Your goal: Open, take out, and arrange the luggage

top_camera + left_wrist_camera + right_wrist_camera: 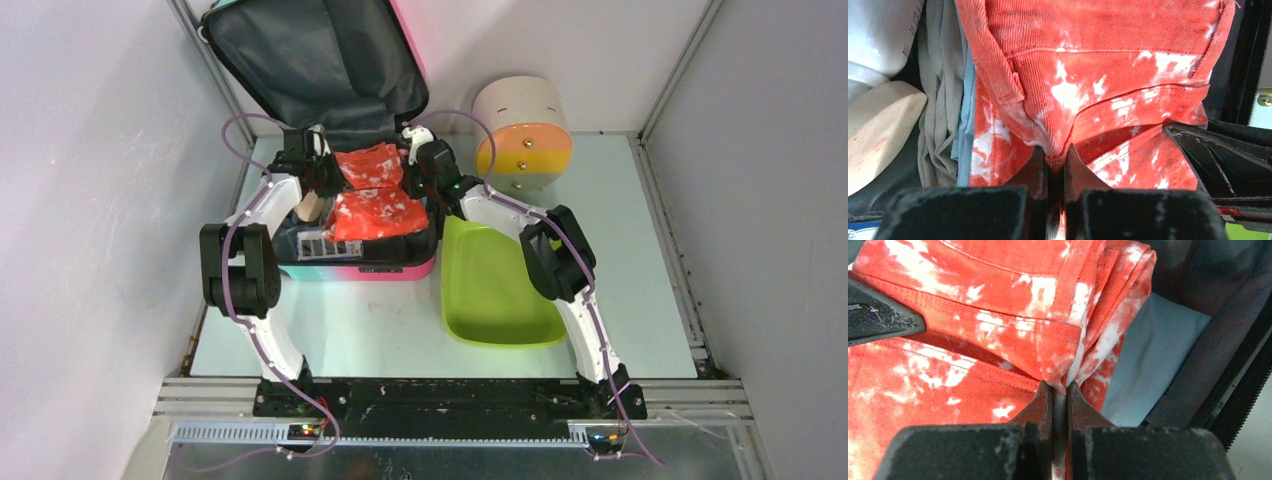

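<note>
The luggage (pixel 372 268) lies open at the table's back left, its dark grey lined lid (pixel 300 60) propped up. A folded red-and-white garment (pixel 375 200) fills the lower half. My left gripper (pixel 322 178) is shut on a fold of that red garment (pixel 1108 85) at its left side. My right gripper (pixel 418 168) is shut on the red garment (pixel 998 315) at its right edge. Under it lie pale blue cloth (pixel 1153 350) and a grey-green ribbed garment (pixel 940 100). A tan wooden object (pixel 878 130) sits at the case's left.
A lime-green tray (pixel 495 285) lies just right of the luggage, under my right arm. A beige cylinder with orange and yellow bands (pixel 522 135) stands at the back right. White walls and metal rails enclose the table (pixel 380 330).
</note>
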Available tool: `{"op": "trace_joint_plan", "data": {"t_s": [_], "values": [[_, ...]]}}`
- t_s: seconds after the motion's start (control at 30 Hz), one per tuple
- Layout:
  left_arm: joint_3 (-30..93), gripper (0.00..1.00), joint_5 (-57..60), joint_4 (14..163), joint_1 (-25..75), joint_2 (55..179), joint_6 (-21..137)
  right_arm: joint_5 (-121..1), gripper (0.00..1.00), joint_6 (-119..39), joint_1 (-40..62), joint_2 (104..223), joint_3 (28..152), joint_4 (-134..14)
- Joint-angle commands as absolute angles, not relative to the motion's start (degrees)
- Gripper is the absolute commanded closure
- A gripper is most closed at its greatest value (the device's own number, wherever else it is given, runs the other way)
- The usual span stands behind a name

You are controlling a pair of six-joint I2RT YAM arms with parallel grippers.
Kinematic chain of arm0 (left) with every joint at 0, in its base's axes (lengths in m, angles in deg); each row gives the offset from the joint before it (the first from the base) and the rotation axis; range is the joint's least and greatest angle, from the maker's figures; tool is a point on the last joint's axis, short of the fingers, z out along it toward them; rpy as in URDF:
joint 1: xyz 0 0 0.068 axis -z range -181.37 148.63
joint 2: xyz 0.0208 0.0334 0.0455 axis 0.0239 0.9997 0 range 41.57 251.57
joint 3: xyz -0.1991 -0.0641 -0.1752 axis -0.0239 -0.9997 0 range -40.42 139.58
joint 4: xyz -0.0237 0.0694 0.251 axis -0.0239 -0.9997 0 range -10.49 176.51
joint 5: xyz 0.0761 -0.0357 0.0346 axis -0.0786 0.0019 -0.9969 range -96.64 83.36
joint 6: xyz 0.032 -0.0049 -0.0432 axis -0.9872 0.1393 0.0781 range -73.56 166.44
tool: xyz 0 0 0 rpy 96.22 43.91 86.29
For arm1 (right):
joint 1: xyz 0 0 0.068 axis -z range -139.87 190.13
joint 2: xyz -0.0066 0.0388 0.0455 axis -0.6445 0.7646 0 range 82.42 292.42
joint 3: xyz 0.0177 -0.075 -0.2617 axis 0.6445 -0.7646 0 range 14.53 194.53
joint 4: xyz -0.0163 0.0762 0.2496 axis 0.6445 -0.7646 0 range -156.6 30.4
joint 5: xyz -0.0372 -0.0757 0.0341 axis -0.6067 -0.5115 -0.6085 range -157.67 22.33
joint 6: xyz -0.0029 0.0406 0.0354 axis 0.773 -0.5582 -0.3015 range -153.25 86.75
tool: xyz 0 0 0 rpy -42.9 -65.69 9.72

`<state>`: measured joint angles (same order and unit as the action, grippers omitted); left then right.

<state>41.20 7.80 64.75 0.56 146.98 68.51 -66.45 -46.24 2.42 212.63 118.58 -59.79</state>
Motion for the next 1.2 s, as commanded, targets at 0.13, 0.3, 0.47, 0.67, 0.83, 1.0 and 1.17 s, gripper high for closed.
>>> {"op": "trace_joint_plan", "data": {"t_s": [0.13,0.3,0.47,0.67,0.83,1.0,1.17], "values": [[41.55,1.0,10.42,66.31,-0.78,142.2,67.23,-69.27,1.0,-40.29,1.67,206.32,119.73,-54.81],[41.59,1.0,7.4,62.81,-0.69,137.5,66.5,-70.15,1.0,-39.49,0.92,203.16,119.01,-54.24],[40.73,1.0,6.85,61.37,-0.15,133.73,66.15,-70.56,1.0,-39.72,0.21,198.72,115.51,-52.72],[40.06,1.0,6.48,60.57,1.15,129.67,66.5,-71.1,1.0,-40.41,-0.22,193.2,110.22,-51.17],[39.81,1.0,6.56,59.48,4.06,125.44,67.31,-72.81,1.0,-40.58,-1.03,187.41,105.75,-53.01],[36.55,1.0,6.01,61.06,11.2,119.49,71.76,-76.32,1.0,-41.03,-1.64,176.49,97.13,-58.56],[30.11,1.0,2.66,67.64,22.65,114.62,77.64,-79.24,1.0,-43.2,-2.32,162.62,86.13,-65.48]]}}
